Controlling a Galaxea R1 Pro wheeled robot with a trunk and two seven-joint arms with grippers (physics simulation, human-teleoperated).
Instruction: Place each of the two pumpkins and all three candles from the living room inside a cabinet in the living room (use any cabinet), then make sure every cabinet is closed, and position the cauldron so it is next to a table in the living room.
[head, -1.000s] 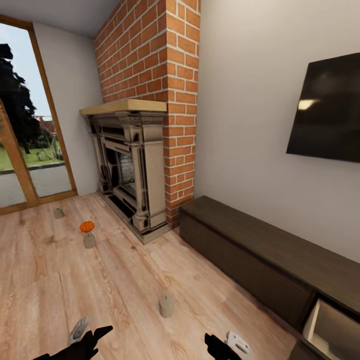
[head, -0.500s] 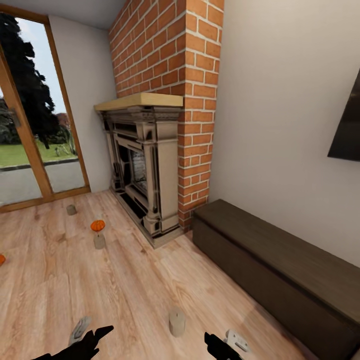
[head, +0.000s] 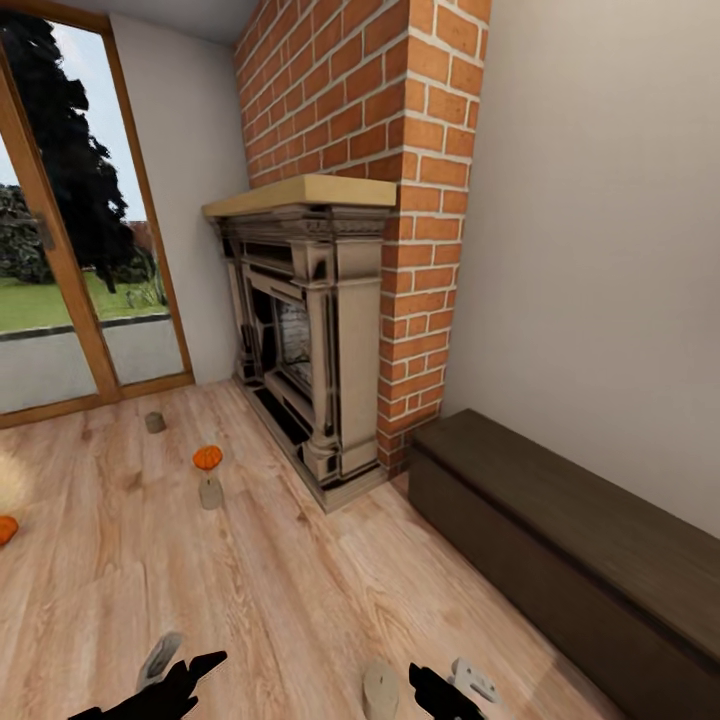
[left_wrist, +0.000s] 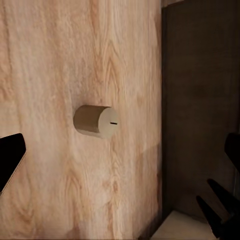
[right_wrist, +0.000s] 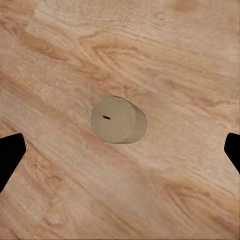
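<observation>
brick fireplace (head: 330, 330), glass door (head: 60, 250), wood floor (head: 250, 590)

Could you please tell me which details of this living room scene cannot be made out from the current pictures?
- Low dark brown wooden cabinet: head view's right edge cuts it off, so its near end is unseen.
- Second small orange pumpkin: cropped by the head view's left edge.
- Farthest stubby beige candle: too small for detail.
- Left gripper and right gripper: cut by the bottom edge.

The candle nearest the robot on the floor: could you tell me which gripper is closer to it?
Right. The right gripper sits just beside the candle; the left gripper is farther off on its other side.
</observation>
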